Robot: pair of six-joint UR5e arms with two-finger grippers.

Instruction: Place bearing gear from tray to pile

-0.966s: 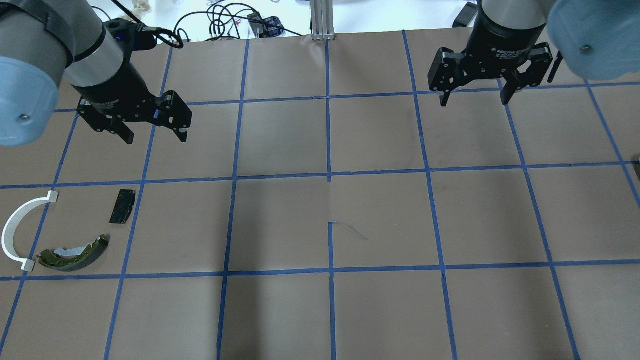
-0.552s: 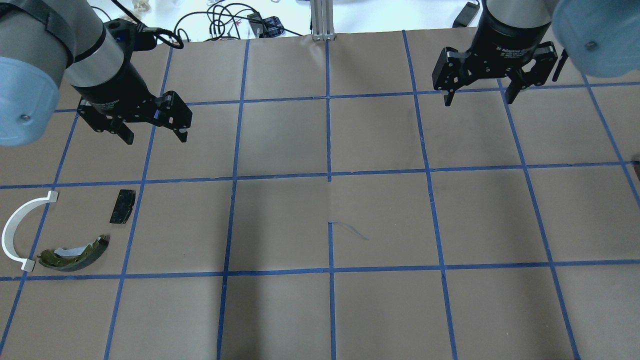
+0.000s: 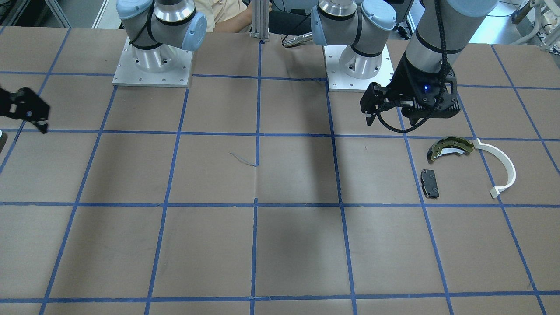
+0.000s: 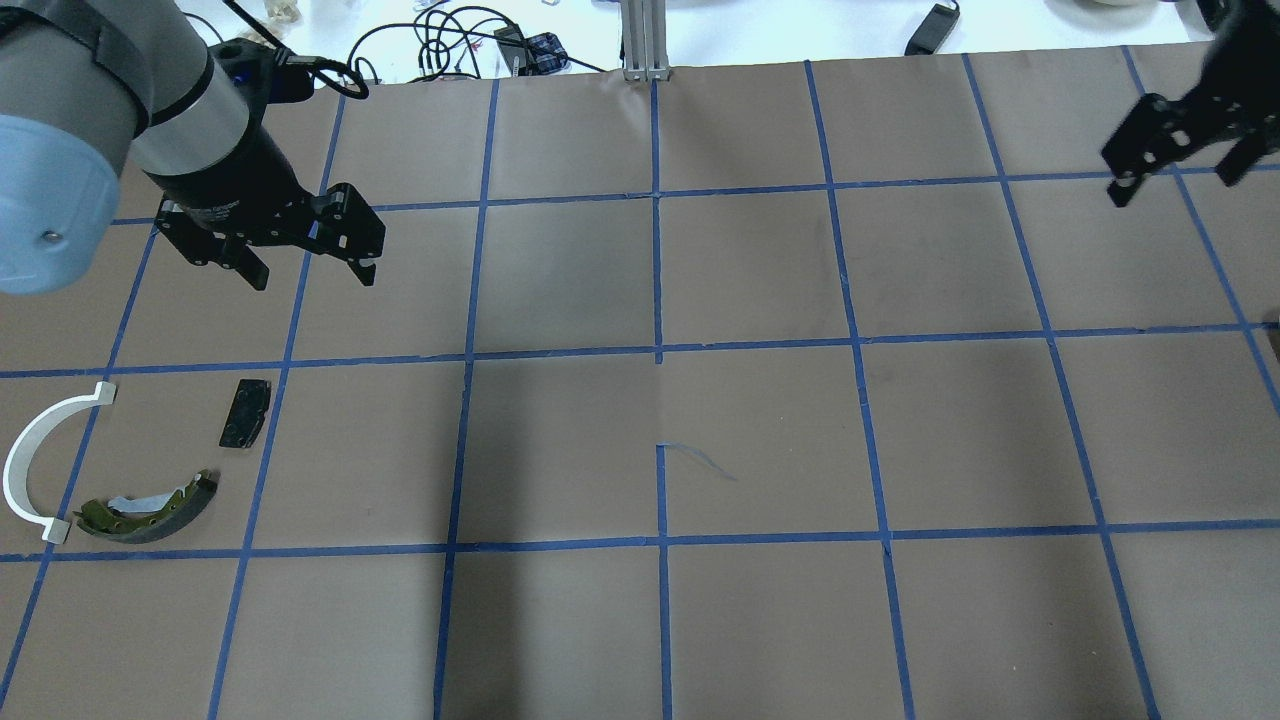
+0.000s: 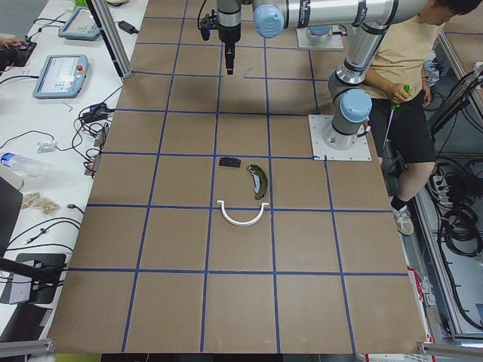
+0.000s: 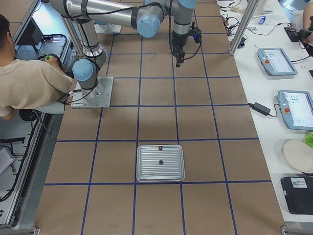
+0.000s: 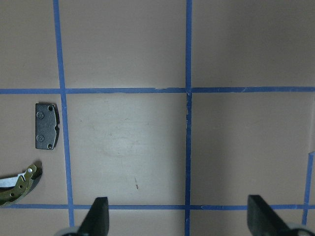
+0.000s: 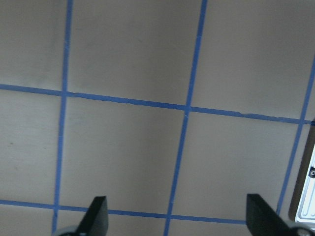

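Observation:
A silver tray (image 6: 146,172) lies at the table's right end. Two small dark parts (image 6: 160,162) lie on it, too small to tell which is the bearing gear. The tray's edge (image 8: 306,196) shows in the right wrist view. The pile sits at the left: an olive-gold brake shoe (image 4: 150,508), a white arc (image 4: 25,460) and a black pad (image 4: 245,412). My left gripper (image 4: 310,277) is open and empty, above the table beyond the pile. My right gripper (image 4: 1175,185) is open and empty, at the far right.
Cables and devices (image 4: 450,45) lie beyond the table's far edge beside an aluminium post (image 4: 645,40). The two arm bases (image 3: 153,61) (image 3: 356,65) stand at the robot's side. A person (image 5: 400,75) sits behind them. Tablets (image 6: 276,61) lie on a side table.
My right gripper has moved far to the right, toward the table's right end, and stays open. The left arm and the pile have not moved.

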